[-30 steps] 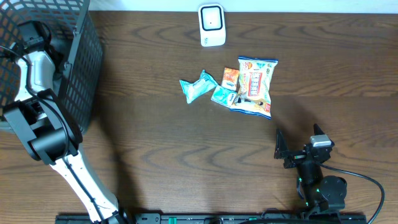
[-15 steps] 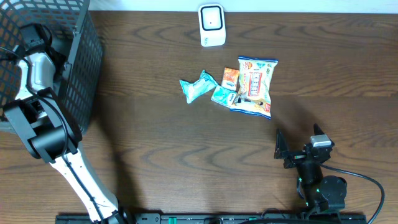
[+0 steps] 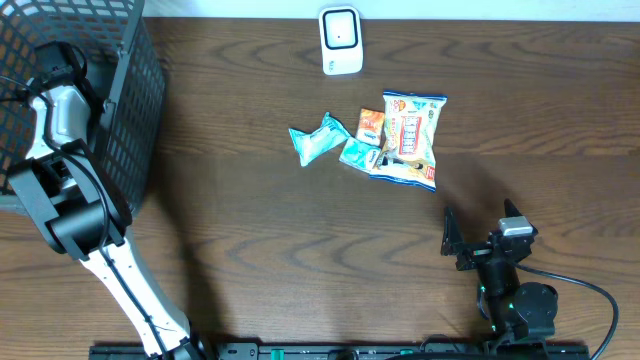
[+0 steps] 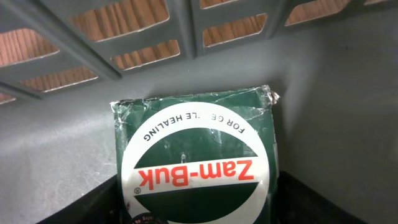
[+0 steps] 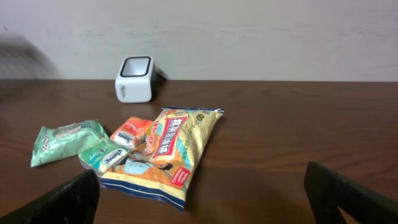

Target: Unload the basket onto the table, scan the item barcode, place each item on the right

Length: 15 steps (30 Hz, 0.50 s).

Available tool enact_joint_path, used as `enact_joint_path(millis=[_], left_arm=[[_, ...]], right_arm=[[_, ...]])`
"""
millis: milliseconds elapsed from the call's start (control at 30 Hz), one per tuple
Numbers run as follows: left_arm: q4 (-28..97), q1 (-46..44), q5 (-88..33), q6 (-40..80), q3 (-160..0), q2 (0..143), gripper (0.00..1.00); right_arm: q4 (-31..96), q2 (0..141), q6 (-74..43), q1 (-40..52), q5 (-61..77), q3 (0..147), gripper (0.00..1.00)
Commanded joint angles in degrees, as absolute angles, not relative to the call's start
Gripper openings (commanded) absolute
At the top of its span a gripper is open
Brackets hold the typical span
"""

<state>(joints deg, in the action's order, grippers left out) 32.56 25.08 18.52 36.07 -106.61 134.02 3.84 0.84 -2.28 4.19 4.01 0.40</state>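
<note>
Down inside the dark basket (image 3: 130,120) at the far left of the counter (image 3: 250,240): the left fingers (image 3: 52,62). Right under them, a green box (image 4: 196,155) with "Zam-Buk" in red on a white circle, lying in the basket close to the wall with holes. A dark finger at each lower side of the box, very near its edges. Part way open, but no telling if squeezing the box or just next to it.

Well apart from the basket, at the back edge of the counter, a small white scanner (image 3: 340,40), standing up. In front of the scanner, a little heap of snacks: a big yellow and blue bag (image 3: 410,140), a small orange pack (image 3: 371,124) touching its left side, a blue-green pack (image 3: 357,153) just below that, and one more blue-green pack (image 3: 318,140) a bit further left.

Near the front right of the counter, the right fingers (image 3: 476,244). Spread wide open, holding nothing. Pointing toward the snacks and the scanner, well apart from both.
</note>
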Motion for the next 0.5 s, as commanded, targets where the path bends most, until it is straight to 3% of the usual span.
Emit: enact_joint_path(millis=[0, 467], left_arm=[[33.4, 25.6, 18.7, 35.6, -105.9, 132.2, 0.7], [35.6, 25.5, 18.6, 35.6, -105.9, 116.5, 0.7]], right_arm=[[4.1, 0.6, -1.6, 4.1, 3.6, 0.3, 0.99], [4.1, 0.6, -1.6, 4.1, 3.6, 0.3, 0.99]])
